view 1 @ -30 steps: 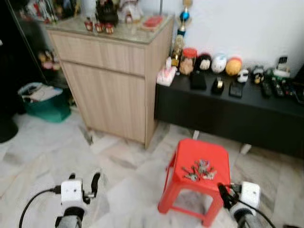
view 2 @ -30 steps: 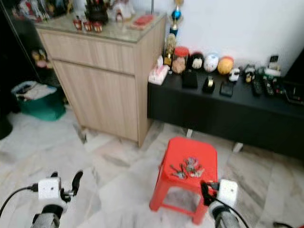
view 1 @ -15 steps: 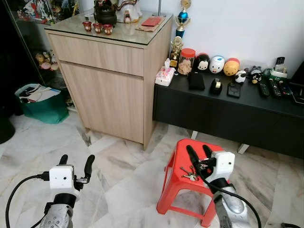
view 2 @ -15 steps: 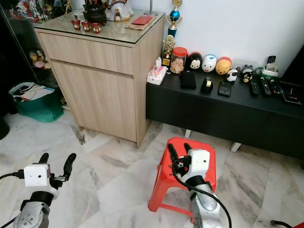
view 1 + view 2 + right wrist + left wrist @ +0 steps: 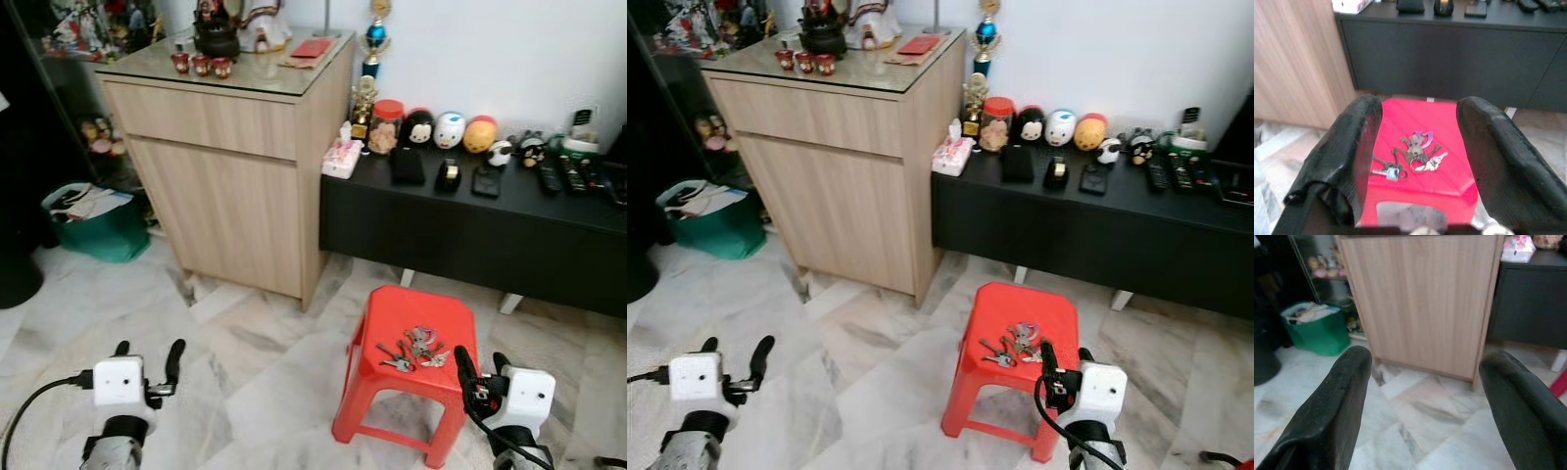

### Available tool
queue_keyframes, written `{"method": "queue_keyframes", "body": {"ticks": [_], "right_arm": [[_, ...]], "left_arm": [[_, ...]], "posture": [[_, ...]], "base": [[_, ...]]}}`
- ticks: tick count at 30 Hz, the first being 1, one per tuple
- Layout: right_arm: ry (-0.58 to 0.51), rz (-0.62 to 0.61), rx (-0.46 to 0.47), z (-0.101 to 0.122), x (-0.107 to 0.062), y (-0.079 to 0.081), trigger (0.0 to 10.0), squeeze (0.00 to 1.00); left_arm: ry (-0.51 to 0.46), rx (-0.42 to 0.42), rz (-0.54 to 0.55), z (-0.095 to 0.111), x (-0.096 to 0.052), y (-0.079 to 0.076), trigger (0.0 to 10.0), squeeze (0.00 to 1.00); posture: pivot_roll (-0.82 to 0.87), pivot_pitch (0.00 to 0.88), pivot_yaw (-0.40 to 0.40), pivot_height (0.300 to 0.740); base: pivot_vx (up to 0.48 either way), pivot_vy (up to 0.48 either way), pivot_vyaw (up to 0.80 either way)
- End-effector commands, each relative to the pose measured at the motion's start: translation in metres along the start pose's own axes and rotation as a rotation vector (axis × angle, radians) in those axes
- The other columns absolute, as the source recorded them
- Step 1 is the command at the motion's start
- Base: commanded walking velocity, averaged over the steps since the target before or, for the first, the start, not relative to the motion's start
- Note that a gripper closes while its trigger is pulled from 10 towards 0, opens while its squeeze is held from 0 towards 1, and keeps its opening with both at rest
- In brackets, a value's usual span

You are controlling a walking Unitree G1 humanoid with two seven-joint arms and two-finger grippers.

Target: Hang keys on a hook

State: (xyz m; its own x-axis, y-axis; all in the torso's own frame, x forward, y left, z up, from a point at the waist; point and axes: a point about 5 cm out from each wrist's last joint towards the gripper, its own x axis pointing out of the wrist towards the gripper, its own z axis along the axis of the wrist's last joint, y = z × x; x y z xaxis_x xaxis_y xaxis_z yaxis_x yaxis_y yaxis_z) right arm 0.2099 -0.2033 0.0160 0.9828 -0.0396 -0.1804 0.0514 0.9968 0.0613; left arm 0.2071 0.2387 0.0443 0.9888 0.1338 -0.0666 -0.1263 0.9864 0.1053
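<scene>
We count one red stool (image 5: 419,323) at lower right, two bunches of keys (image 5: 411,350) on it, one wooden cabinet (image 5: 230,166) at upper left, one black table (image 5: 470,220), one green bin (image 5: 93,230), three small red cups (image 5: 201,65).

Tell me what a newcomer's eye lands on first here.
The bright red plastic stool on the pale marble floor, with two bunches of keys lying on its seat. The right gripper hovers open beside the stool's near right corner. Behind stands a black low cabinet lined with round toy figures.
</scene>
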Motion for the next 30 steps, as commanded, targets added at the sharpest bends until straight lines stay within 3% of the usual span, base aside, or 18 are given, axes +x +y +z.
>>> {"method": "queue_keyframes", "body": {"ticks": [1,2,4,7,10,12,15,18,20,22,24,26,30], "right_arm": [[-0.026,0.009,-0.008,0.010,0.005,0.002,10.0,0.00],[-0.046,0.062,0.020,0.017,0.012,0.008,10.0,0.00],[-0.027,0.148,-0.016,0.020,0.024,0.023,10.0,0.00],[-0.057,0.219,-0.103,0.030,0.029,0.026,10.0,0.00],[-0.067,0.126,-0.092,0.036,0.036,0.015,10.0,0.00],[-0.047,0.004,0.012,0.034,0.039,0.008,10.0,0.00],[-0.089,-0.003,-0.040,0.035,0.037,0.010,10.0,0.00],[-0.112,-0.123,-0.086,0.039,0.038,0.001,10.0,0.00],[-0.126,-0.245,0.013,0.043,0.036,-0.005,10.0,0.00],[-0.120,-0.259,0.051,0.042,0.033,-0.004,10.0,0.00],[-0.102,-0.213,0.028,0.036,0.029,0.002,10.0,0.00],[-0.041,-0.168,-0.093,0.024,0.023,0.003,10.0,0.00],[0.007,-0.142,-0.045,0.015,0.018,0.000,10.0,0.00]], "left_arm": [[0.003,0.006,0.008,0.002,-0.001,0.001,10.0,0.00],[0.001,0.000,0.005,0.002,-0.001,-0.001,10.0,0.00],[0.014,0.010,-0.056,-0.001,0.004,-0.009,10.0,0.00],[0.004,0.032,-0.153,0.003,0.012,-0.019,10.0,0.00],[-0.004,-0.022,-0.103,0.010,0.024,-0.014,10.0,0.00],[-0.045,-0.026,-0.027,0.020,0.033,-0.005,10.0,0.00],[-0.065,-0.023,0.008,0.025,0.035,-0.003,10.0,0.00],[-0.070,-0.006,0.000,0.026,0.034,-0.004,10.0,0.00],[-0.069,-0.012,0.025,0.025,0.029,0.000,10.0,0.00],[-0.068,-0.018,0.048,0.025,0.026,0.004,10.0,0.00],[-0.068,-0.026,0.060,0.025,0.025,0.005,10.0,0.00],[-0.064,-0.044,0.057,0.026,0.025,0.003,10.0,0.00],[-0.071,-0.045,0.050,0.028,0.022,0.002,10.0,0.00]], "posture": [[-0.01,0.000,-0.051,0.740],[-0.03,0.000,-0.050,0.740],[-0.07,0.000,-0.044,0.740],[-0.04,0.000,-0.073,0.740],[-0.02,0.000,-0.089,0.740],[-0.01,0.000,-0.061,0.740],[0.00,0.000,-0.056,0.740],[-0.01,0.000,-0.049,0.740],[-0.02,0.000,-0.042,0.740],[-0.02,0.000,-0.040,0.740],[-0.01,0.000,-0.041,0.740],[0.00,0.000,-0.054,0.740],[0.00,0.000,-0.053,0.740]], "base": [[0.000,0.000,0.00],[0.000,0.000,0.00],[0.000,0.000,0.00],[0.000,0.000,0.00],[0.000,0.000,0.00],[0.000,0.000,0.00],[0.000,0.000,0.00],[0.000,0.000,0.00],[0.000,0.000,0.00],[0.000,0.000,0.00],[0.000,0.000,0.00],[0.000,0.000,0.00],[0.000,0.000,0.00]]}}
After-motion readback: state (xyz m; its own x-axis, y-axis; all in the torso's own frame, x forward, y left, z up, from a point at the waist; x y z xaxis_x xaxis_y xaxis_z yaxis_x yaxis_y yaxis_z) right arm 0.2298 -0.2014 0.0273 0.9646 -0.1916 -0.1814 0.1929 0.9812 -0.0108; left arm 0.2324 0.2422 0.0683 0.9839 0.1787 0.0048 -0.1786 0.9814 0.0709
